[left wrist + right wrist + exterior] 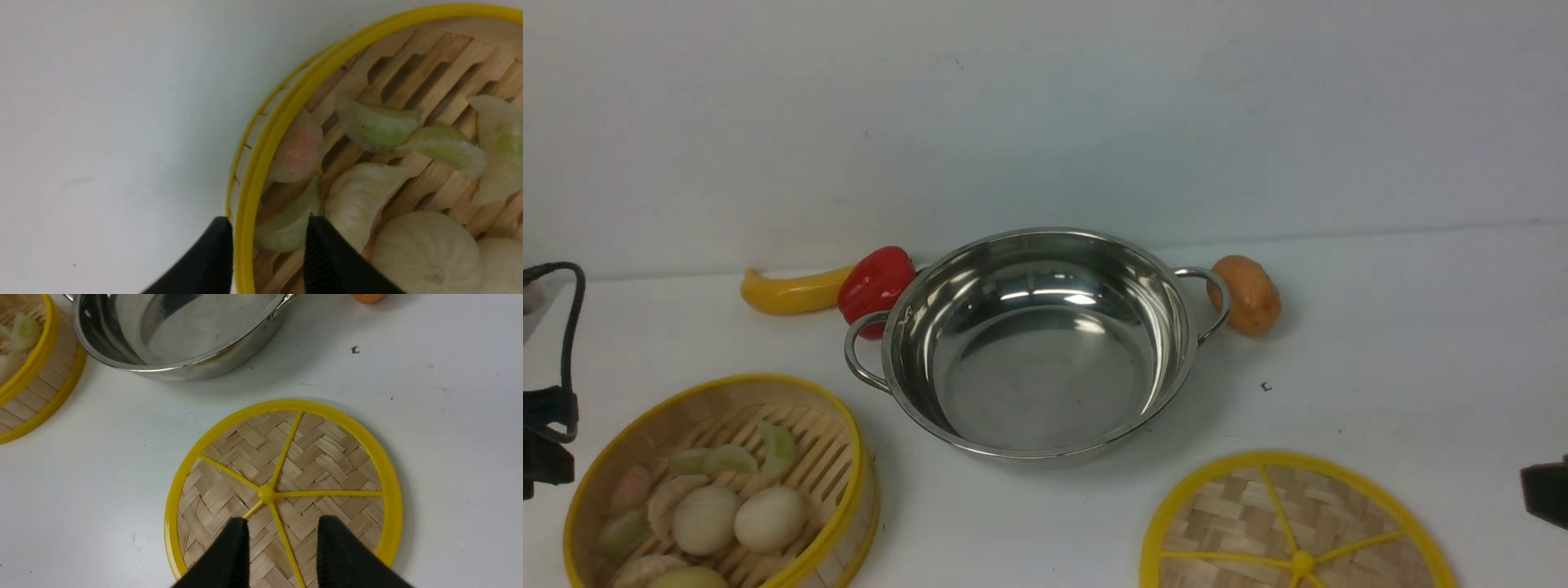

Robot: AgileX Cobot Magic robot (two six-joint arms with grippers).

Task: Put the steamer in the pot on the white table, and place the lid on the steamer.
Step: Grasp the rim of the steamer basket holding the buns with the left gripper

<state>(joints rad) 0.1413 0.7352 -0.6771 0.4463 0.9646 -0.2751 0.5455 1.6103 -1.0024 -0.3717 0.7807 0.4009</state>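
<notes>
Left end effector (269,249) straddles the steamer (449,49) rim, jaws apart (right end effector (282,543), likewise apart, over the lid (327,457)).

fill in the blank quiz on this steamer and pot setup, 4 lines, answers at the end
1. Nothing lies in the pot: it is ____.
2. The steamer stands on the white table on the pot's ____ side.
3. The right gripper is open over the flat woven ____.
4. The left gripper has its open jaws on either side of the steamer's yellow ____.

Missing words: empty; left; lid; rim.
</notes>
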